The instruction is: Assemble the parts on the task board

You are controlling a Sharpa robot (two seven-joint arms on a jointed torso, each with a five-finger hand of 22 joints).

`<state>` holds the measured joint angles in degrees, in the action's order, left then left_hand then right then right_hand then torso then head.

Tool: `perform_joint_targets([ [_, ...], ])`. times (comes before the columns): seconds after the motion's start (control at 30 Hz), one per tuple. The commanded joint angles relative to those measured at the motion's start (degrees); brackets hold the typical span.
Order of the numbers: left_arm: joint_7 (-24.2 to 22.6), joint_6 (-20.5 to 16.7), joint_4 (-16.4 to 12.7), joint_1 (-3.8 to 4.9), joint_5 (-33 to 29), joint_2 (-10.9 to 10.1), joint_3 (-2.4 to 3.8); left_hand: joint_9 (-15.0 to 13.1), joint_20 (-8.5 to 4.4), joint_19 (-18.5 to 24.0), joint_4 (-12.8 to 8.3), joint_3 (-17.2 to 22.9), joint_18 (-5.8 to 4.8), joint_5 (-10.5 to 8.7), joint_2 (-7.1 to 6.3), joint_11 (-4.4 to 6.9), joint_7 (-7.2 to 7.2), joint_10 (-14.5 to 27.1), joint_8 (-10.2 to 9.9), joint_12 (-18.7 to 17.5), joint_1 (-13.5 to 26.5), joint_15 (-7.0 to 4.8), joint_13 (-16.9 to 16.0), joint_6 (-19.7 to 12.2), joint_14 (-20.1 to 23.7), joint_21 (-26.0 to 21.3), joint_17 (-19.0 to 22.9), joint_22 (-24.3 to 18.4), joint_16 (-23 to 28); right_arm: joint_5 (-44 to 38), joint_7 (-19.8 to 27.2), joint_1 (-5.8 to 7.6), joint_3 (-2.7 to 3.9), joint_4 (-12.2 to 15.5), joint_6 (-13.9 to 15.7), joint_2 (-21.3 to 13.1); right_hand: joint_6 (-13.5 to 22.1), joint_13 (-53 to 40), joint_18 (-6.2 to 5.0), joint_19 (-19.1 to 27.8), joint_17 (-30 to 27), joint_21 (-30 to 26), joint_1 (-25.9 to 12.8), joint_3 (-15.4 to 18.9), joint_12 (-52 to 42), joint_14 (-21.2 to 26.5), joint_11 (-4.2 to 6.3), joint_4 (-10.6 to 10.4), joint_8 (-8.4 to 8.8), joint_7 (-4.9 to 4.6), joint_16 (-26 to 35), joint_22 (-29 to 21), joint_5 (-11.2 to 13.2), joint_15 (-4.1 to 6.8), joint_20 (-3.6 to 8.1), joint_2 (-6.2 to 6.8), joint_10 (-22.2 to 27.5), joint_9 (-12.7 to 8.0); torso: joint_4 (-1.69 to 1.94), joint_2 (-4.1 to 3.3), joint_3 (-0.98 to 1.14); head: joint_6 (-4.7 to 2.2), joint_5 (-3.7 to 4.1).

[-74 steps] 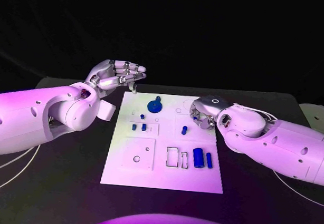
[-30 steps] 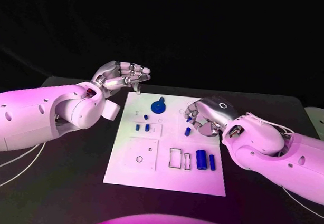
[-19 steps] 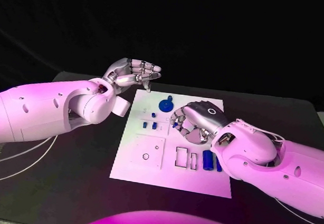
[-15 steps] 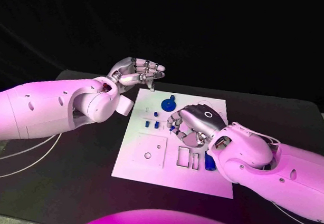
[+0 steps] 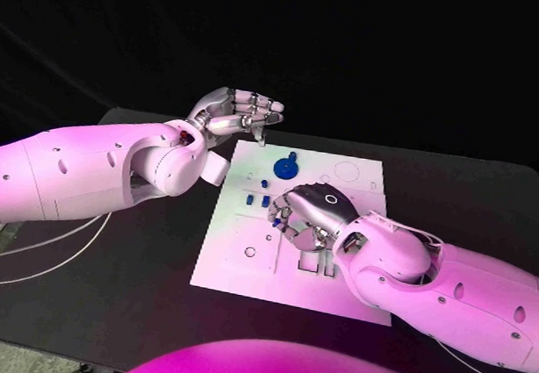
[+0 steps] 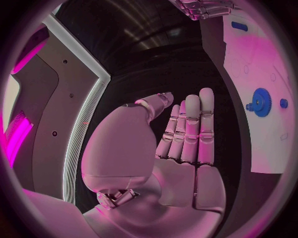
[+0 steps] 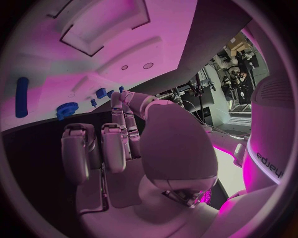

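Since the earliest picture the right hand (image 5: pixel 307 214) has travelled from the board's right edge in over its middle, and it now holds a small blue peg above the board, its back turned up. Camera shift accounts for much of the other apparent change; the left hand (image 5: pixel 241 113) keeps its place off the board's far left corner.

That left hand is raised above the table (image 5: pixel 151 229), fingers extended with nothing in them; the left wrist view shows its fingers (image 6: pixel 189 130) held out straight, empty.

From its wrist view the right hand's fingers (image 7: pixel 104 144) bend forward and stand apart, and a small blue peg shows between the thumb and a fingertip.

On the white board (image 5: pixel 353 181) the blue gear (image 5: pixel 285 165) lies at the far end, between the two hands, near the left one and apart from both. The other pegs sit just beside the right hand's fingertips. Other blue pieces by the slots are mostly hidden under the right wrist.
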<state>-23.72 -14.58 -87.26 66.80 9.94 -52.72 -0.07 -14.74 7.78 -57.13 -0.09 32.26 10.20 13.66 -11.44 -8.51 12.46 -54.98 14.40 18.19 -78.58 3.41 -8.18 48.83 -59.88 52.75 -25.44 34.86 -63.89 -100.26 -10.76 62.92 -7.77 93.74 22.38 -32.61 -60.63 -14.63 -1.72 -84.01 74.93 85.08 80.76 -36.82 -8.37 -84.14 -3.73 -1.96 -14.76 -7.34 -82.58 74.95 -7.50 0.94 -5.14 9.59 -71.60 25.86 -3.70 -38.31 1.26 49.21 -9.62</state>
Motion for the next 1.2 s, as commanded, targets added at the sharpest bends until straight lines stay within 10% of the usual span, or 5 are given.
perform_joint_targets([
  [0.03, -0.56, 0.47, -0.04, 0.06, -0.05, 0.21, 0.03, 0.07, 0.39, -0.14, -0.31, 0.0, 0.38, 0.37, 0.27, 0.12, -0.05, 0.45, -0.34, 0.25, -0.37, 0.02, 0.08, -0.48, 0.31, -0.31, 0.08, -0.05, 0.24, -0.5, 0.7, -0.54, -0.08, -0.5, -1.45, 0.54, -0.21, -0.05, 0.53, -4.0, 3.23, -0.09, -0.74, -0.08, 0.23, -3.22, 0.56, 0.33, -0.13, -0.11, 0.08, 12.37, -0.24, 0.31, 0.54, -0.07, -0.31, 0.1, 0.01, 0.02, 0.04, 0.38, -0.29],
  [1.2, -0.13, 0.92, 0.18, 0.07, -0.01, 0.65, 0.03, 0.09, 0.43, -0.07, -0.43, -0.09, 0.38, 0.4, 0.22, 0.09, -0.03, 0.59, -0.35, 0.39, -0.4, 0.05, 0.09, -0.53, 0.42, -0.32, 0.15, -0.05, 0.21, -0.69, 1.15, -2.35, -0.41, -3.11, -2.23, 2.43, -0.19, -0.09, 0.52, -3.99, 3.34, -0.13, -1.12, 0.01, 0.43, -3.25, 0.57, 0.44, -0.12, -0.09, 0.01, 12.36, -0.23, 0.29, 0.53, -0.07, -0.37, 0.2, -0.03, 0.03, 0.0, 0.79, -0.59],
])
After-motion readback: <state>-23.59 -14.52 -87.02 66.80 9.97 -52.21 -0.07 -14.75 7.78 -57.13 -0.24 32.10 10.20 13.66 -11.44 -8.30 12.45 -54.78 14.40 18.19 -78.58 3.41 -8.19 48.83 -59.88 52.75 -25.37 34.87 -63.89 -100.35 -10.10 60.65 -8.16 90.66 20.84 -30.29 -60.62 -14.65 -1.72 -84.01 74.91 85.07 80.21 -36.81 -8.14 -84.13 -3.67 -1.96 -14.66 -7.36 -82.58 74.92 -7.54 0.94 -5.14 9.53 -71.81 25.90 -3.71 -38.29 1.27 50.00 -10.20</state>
